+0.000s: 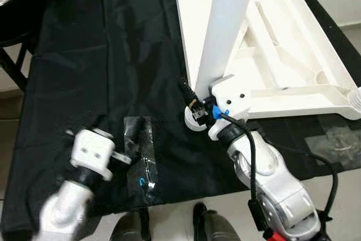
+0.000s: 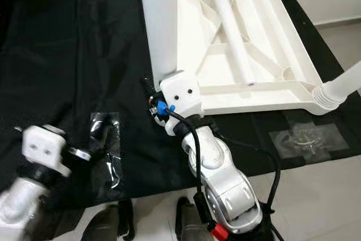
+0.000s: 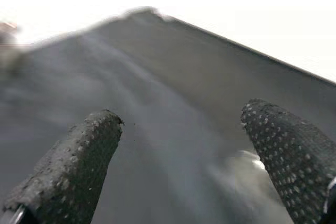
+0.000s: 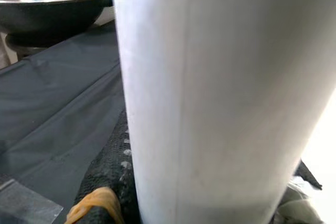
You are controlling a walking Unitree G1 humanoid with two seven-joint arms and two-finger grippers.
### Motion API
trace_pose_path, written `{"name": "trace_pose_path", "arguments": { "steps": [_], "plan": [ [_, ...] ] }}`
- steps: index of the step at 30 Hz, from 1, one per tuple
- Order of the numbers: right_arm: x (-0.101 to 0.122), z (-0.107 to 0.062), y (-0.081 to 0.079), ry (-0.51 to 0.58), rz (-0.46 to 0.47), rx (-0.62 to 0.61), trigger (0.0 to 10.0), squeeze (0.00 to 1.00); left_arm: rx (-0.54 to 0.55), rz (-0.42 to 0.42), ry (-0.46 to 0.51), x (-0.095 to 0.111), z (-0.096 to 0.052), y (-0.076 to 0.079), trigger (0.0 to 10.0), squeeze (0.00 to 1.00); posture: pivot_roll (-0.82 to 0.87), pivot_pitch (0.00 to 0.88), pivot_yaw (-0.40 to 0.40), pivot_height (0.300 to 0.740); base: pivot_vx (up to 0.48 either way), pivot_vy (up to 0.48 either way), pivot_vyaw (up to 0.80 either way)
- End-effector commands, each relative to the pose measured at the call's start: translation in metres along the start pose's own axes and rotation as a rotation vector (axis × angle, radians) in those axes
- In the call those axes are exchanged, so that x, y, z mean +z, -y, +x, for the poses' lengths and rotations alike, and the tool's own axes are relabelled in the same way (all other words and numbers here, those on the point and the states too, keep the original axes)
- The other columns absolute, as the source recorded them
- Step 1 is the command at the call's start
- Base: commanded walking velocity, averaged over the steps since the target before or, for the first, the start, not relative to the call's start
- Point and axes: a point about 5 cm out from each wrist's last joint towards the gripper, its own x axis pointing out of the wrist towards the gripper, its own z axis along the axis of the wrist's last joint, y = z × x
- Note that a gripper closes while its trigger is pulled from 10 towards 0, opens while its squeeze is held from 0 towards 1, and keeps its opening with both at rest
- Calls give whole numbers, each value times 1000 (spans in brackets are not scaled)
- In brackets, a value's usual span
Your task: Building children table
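Right gripper (image 1: 194, 111) is holding a white table leg (image 1: 225, 26) at the upturned tabletop (image 1: 293, 55).
Head views: leg standing at the near corner. Left wrist view: left gripper (image 3: 178, 150) is hanging wide open over black cloth (image 3: 173, 77). Right wrist view: leg (image 4: 220, 93) looking stiff, light, smooth; gripping low seems best.

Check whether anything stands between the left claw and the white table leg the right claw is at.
Nothing visible does. The left claw hangs open over the black cloth; only bare cloth and a flat clear plastic bag lie between it and the white table leg, which the right claw grips at its base.
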Motion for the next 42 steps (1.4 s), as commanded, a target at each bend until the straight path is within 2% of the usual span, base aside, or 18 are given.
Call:
{"name": "trace_pose_path", "arguments": {
  "steps": [1,3,5,6,9,13,14,16,18,22,24,28,30,32,35,37,41,42],
  "plan": [
    [-37,-6,3,-182,-38,-39,10000,0,32,-19,-16,-1,-3,-10,10000,0,16,266,-20,740,0,0,0],
    [-41,-4,3,-159,-40,-61,10000,0,111,-54,109,24,18,-46,10000,0,26,238,-14,740,0,0,0],
    [-41,-4,3,-159,-40,-61,10000,0,111,-54,109,24,18,-46,10000,0,26,238,-14,740,0,0,0],
    [-41,-3,3,-132,-30,-76,10000,0,125,-146,182,38,27,-58,10000,0,31,222,-10,740,0,0,0],
    [-41,-2,2,-102,-22,-90,10000,0,73,-261,269,54,37,-66,10000,0,30,208,-6,740,0,0,0],
    [-43,-1,2,-102,-21,-97,10000,0,-4,-299,306,65,41,-65,10000,0,36,201,-4,740,0,0,0],
    [-44,0,3,-101,-19,-103,10000,0,-98,-338,334,74,43,-60,10000,0,38,196,-3,740,0,0,0],
    [-45,1,3,-99,-18,-106,10000,0,-164,-363,352,80,44,-57,10000,0,38,195,-2,740,0,0,0],
    [-48,5,3,-95,-22,-117,10000,0,-376,-412,375,95,44,-40,10000,0,41,189,0,740,0,0,0],
    [-49,6,4,-91,-24,-122,10000,0,-445,-422,373,100,44,-35,10000,0,41,189,0,740,0,0,0],
    [-51,11,4,-90,-31,-133,10000,0,-588,-463,357,103,42,-19,10000,0,41,186,5,740,0,0,0],
    [-51,19,4,-80,-42,-140,10000,0,-730,-558,324,102,42,-1,10000,0,41,188,9,740,0,0,0],
    [-51,19,4,-80,-42,-140,10000,0,-730,-558,324,102,42,-1,10000,0,41,188,9,740,0,0,0],
    [-50,24,4,-66,-42,-144,10000,0,-830,-592,287,99,44,15,10000,0,43,186,8,740,0,0,0],
    [-49,26,3,-58,-41,-145,10000,0,-839,-574,267,97,50,22,10000,0,43,183,10,740,0,0,0],
    [-47,29,1,-41,-39,-137,10000,0,-787,-540,254,95,67,31,10000,0,39,177,16,740,0,0,0],
    [-46,30,-2,-36,-35,-132,10000,0,-773,-529,258,97,74,34,10000,0,39,177,16,740,0,0,0],
    [-46,31,-5,-25,-29,-127,10000,0,-750,-540,265,103,85,37,10000,0,41,174,20,740,0,0,0]
  ]
}}
